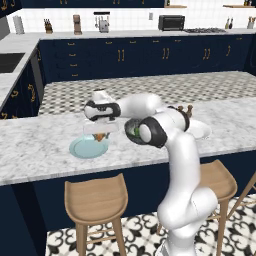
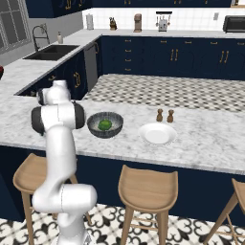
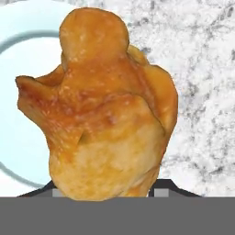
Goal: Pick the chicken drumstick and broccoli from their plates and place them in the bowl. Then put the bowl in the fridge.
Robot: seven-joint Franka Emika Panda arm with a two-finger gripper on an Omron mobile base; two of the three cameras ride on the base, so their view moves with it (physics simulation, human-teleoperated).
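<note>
While the gripper (image 1: 101, 135) pinches it, the chicken drumstick (image 3: 103, 110) stands lengthwise along the fingers above the blue plate (image 1: 82, 149).

White arm's tool (image 1: 101, 134) over the pale blue plate (image 1: 82, 149), chicken drumstick (image 1: 101, 136) between its fingers, marble counter (image 1: 40, 145)
</note>
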